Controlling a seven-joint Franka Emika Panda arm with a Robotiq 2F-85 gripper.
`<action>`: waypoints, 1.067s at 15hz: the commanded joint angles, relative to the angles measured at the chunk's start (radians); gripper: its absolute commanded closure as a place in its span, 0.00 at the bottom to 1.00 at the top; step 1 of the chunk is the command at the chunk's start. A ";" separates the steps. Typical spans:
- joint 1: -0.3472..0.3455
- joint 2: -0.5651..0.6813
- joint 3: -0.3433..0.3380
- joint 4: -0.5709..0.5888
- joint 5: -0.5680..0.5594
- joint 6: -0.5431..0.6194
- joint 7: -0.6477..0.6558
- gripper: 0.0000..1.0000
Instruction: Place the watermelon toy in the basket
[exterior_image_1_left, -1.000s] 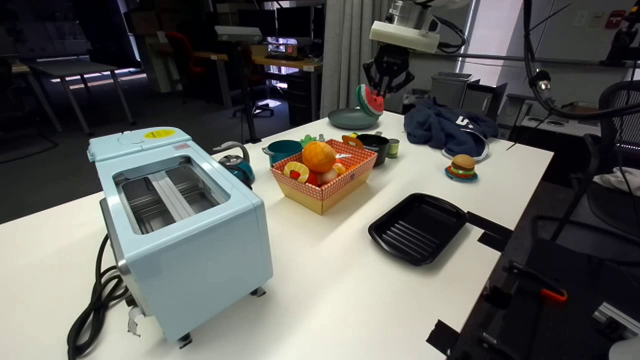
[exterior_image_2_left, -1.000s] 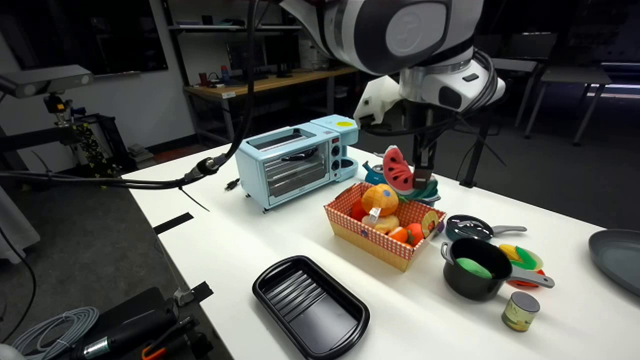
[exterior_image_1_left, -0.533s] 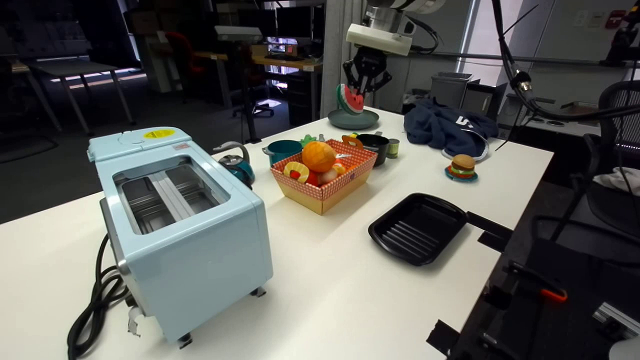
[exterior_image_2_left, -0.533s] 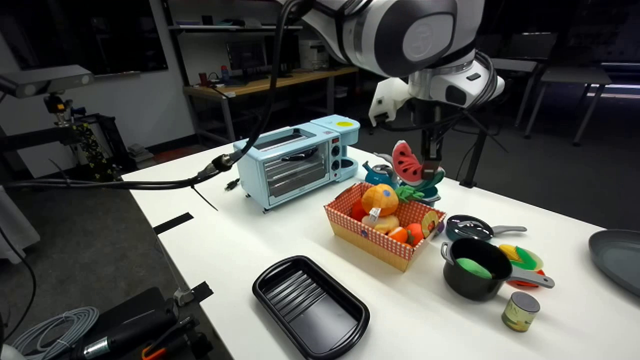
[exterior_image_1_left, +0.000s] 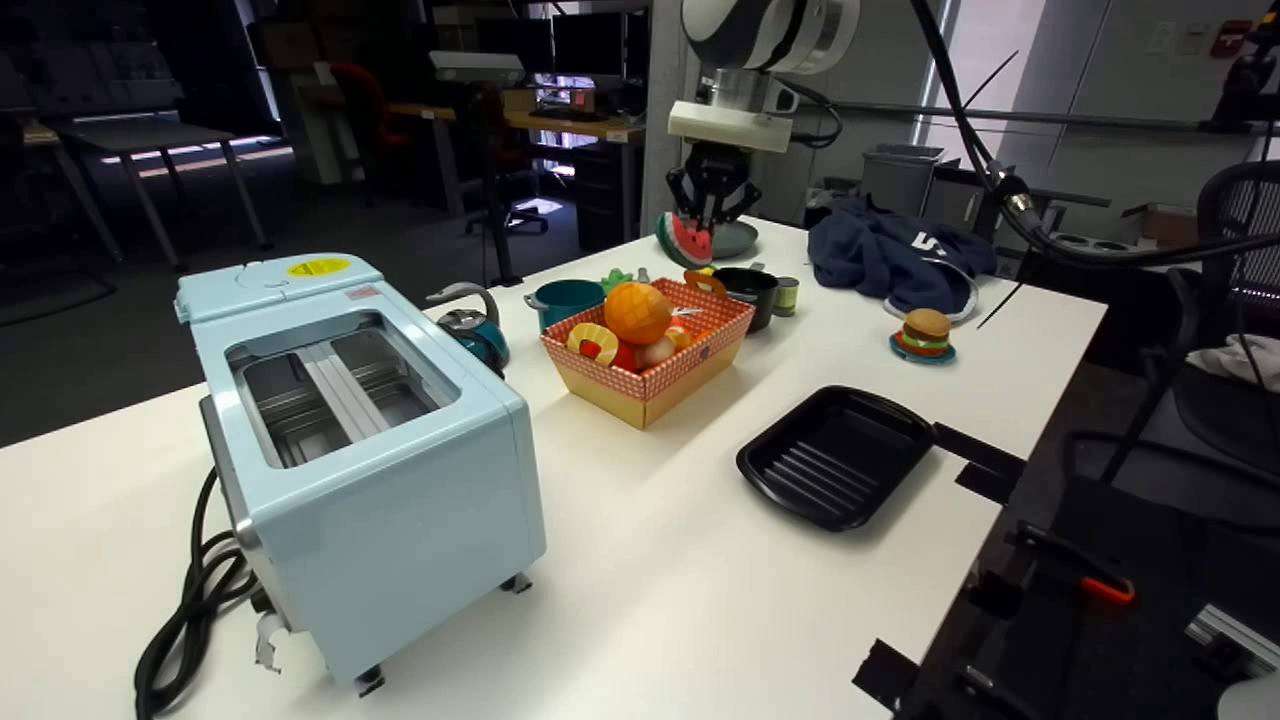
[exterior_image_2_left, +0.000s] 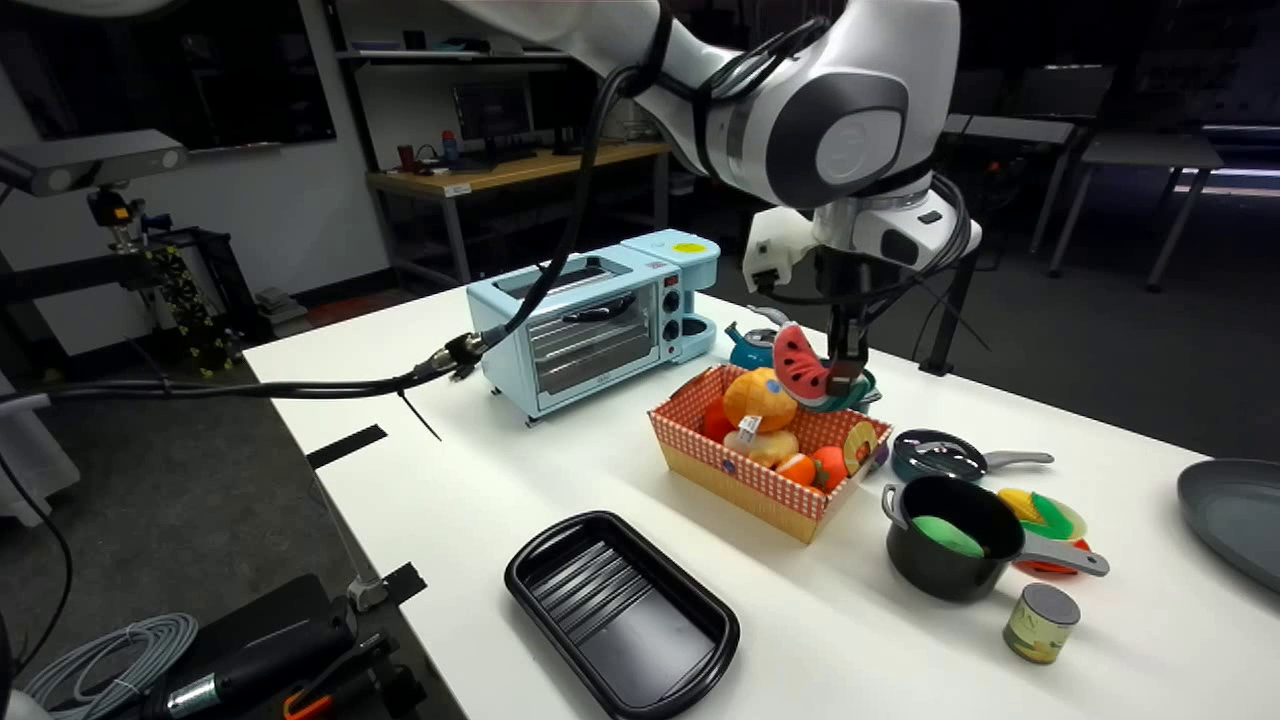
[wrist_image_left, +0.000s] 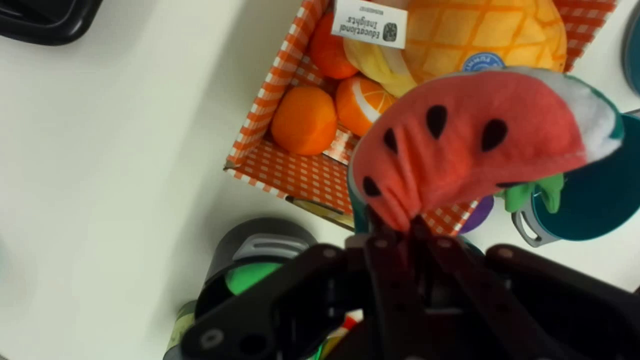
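Note:
The watermelon toy (exterior_image_1_left: 684, 240) is a red plush slice with black seeds and a green and white rind; it also shows in an exterior view (exterior_image_2_left: 798, 362) and in the wrist view (wrist_image_left: 465, 140). My gripper (wrist_image_left: 402, 230) is shut on it, pinching the red cloth; the gripper also shows in both exterior views (exterior_image_1_left: 708, 226) (exterior_image_2_left: 848, 372). The basket (exterior_image_1_left: 692, 378) is tan with a red checked lining and holds an orange, a pineapple slice and other toy food; it also shows in an exterior view (exterior_image_2_left: 735, 488). In the wrist view the toy hangs above one end of the basket (wrist_image_left: 305, 172).
A black pot (exterior_image_2_left: 945, 560), a can (exterior_image_2_left: 1042, 624), a small pan (exterior_image_2_left: 935, 455) and a teal pot (exterior_image_1_left: 568, 302) stand close round the basket. A black grill pan (exterior_image_1_left: 838, 458), a pale blue toaster oven (exterior_image_1_left: 400, 540) and a burger toy (exterior_image_1_left: 925, 332) are farther off.
My gripper, holding the watermelon toy, has moved toward the basket and come lower. The basket and the other things on the table have not moved.

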 joint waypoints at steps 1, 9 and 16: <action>-0.005 0.038 0.000 0.054 -0.007 -0.067 -0.019 0.65; -0.049 0.048 -0.017 0.078 0.016 -0.095 -0.069 0.12; -0.077 0.028 -0.034 0.097 0.008 -0.074 -0.064 0.00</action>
